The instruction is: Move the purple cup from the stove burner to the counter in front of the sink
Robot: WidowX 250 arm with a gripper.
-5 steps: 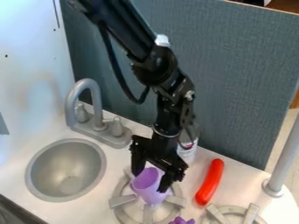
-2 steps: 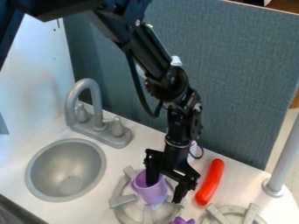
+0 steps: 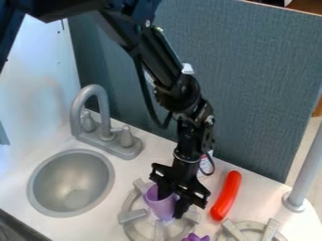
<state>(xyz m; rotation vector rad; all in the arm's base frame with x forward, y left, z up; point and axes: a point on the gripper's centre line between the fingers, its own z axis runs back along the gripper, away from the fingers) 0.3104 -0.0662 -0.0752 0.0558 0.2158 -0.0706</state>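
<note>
Pale bench (image 3: pixel 258 193) with a cup (image 3: pixel 159 208) on its burner (image 3: pixel 132 216); the pincer (image 3: pixel 172 207), nearly closed, straddles the cup's wall, seemingly gripping it to lift it.

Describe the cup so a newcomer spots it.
From the round sink, go right to the nearest burner. The light purple cup stands there, gripper at its rim. Unlike the darker, knobbly purple piece at the bottom edge, it's open-topped.

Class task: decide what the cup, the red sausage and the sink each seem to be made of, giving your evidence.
Cup: smooth purple plastic, probably, from its even colour and thin wall. Red sausage: glossy plastic or rubber, judging by its bright highlights. Sink: satin grey, metal or metallic-painted plastic; its soft sheen fits both.
</note>
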